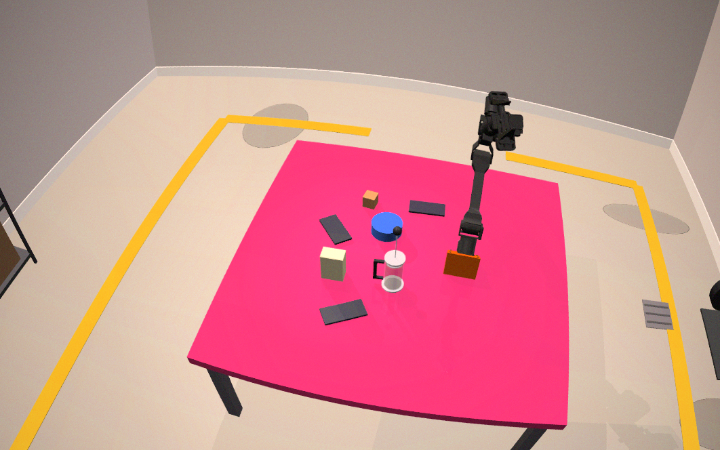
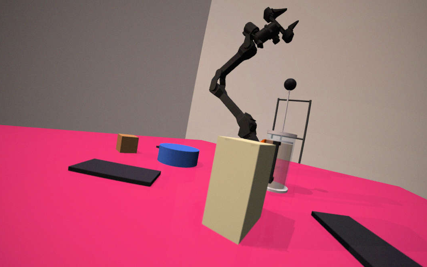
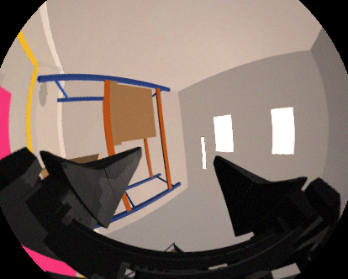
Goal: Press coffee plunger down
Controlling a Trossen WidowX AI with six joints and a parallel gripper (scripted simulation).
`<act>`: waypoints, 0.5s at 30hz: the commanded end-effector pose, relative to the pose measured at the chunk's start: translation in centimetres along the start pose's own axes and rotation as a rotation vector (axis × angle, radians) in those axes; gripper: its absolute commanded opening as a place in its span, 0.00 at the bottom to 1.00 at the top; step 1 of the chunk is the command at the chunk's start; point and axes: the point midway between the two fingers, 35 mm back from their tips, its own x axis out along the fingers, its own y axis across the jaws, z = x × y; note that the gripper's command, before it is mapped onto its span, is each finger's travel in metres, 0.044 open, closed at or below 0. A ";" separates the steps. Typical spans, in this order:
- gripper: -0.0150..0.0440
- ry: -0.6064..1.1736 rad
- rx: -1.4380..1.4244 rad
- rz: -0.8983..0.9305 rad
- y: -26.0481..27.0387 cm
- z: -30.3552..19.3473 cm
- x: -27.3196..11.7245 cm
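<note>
My gripper [image 1: 508, 124] [image 2: 292, 15] [image 3: 178, 155] hangs high and released, its fingers spread wide with nothing between them, tips angled upward in the exterior view. Below it and well apart, the press [image 1: 393, 274] [image 2: 283, 162] stands upright on the pink table [image 1: 463, 358] [image 2: 142, 232], its plunger raised and the black knob [image 1: 397, 230] [image 2: 290, 83] at the top of a bare rod. I have no contact with either. The arm bends up to the gripper from an orange base [image 1: 462, 268] [image 2: 264, 140], which sits lower than the gripper and to one side of the press.

Also below my gripper, a cream box [image 1: 333, 264] [image 2: 235, 189] stands on the handle side of the press, farther from the gripper in the top view. A blue disc [image 1: 386, 227] [image 2: 177, 155] lies near the press, and a brown cube [image 1: 369, 199] [image 2: 127, 143] rests beyond the disc. Three dark slabs [image 1: 343, 312] [image 2: 113, 172] lie flat around the group. Ahead of the open fingers, my wrist view takes in a blue-and-orange rack [image 3: 108, 113] and pale walls.
</note>
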 end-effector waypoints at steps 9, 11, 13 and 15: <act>1.00 0.381 0.383 0.142 6.9 -8.3 -0.7; 1.00 0.513 0.491 0.163 9.0 -10.8 -1.7; 1.00 0.648 0.588 0.176 11.2 -13.1 -2.9; 1.00 0.796 0.683 0.172 13.3 -15.3 -4.5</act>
